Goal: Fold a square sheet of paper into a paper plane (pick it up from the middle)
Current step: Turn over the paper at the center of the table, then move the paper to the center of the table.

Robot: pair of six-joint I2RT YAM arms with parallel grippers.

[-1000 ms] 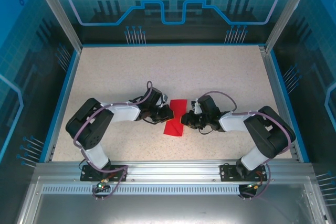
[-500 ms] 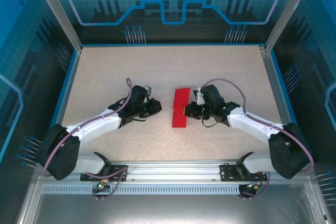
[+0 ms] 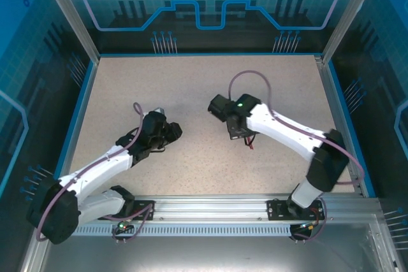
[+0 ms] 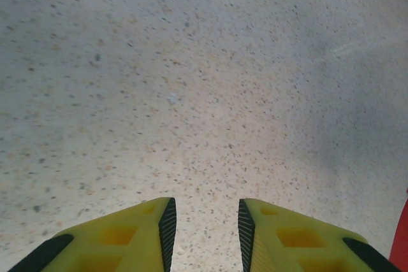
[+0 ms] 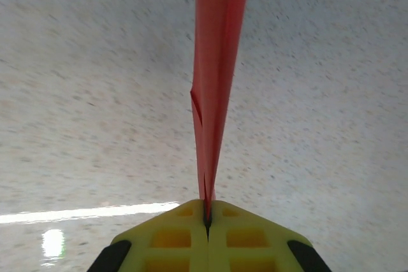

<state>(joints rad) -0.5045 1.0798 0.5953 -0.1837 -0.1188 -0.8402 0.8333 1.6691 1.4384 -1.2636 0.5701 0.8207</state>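
Right end effector (image 5: 207,213) now pinches the folded red paper (image 5: 215,74) alone, lifted; my left end effector (image 4: 204,234) has let go, jaws parted. I'd say the crease is ready for its next fold.

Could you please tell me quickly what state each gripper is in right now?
Left gripper: open, holding nothing.
Right gripper: closed on the folded red paper.

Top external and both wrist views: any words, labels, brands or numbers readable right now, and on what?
None readable in any view.
Blue back panel: a gear outline and circuit-style lines, no letters.
Folded red paper in the right gripper: blank.
Yellow fingers of the left gripper: unmarked.
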